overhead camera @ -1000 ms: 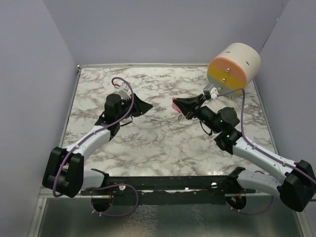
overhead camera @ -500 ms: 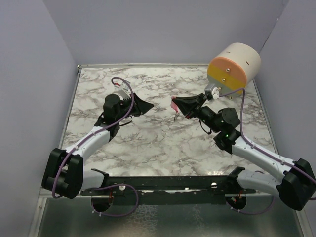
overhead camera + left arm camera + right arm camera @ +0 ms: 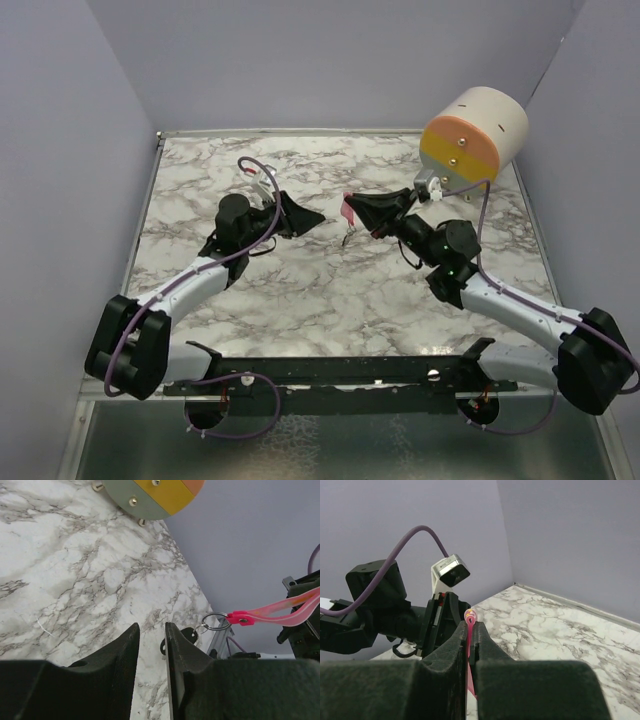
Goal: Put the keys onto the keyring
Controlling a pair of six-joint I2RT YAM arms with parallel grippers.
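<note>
Translucent pink strip keyring (image 3: 243, 617) with thin steel ring, pinched by right gripper (image 3: 470, 628); left gripper (image 3: 151, 631) at nine o'clock, slightly parted, empty.

So the whole thing sits on a white tabletop with grey marble veining (image 3: 330, 290), with a thin metal trim strip (image 3: 290, 131) along the far edge. Plain lavender walls (image 3: 320, 60) box it in on three sides. Over in the far right corner there's a chunky cream cylinder (image 3: 478, 135) tipped on its side. Its flat face is banded in salmon, yellow and grey-green with little metal studs on it, which you see best from the left wrist view (image 3: 150, 495). Down front there's a textured grey sheet (image 3: 340, 445).
</note>
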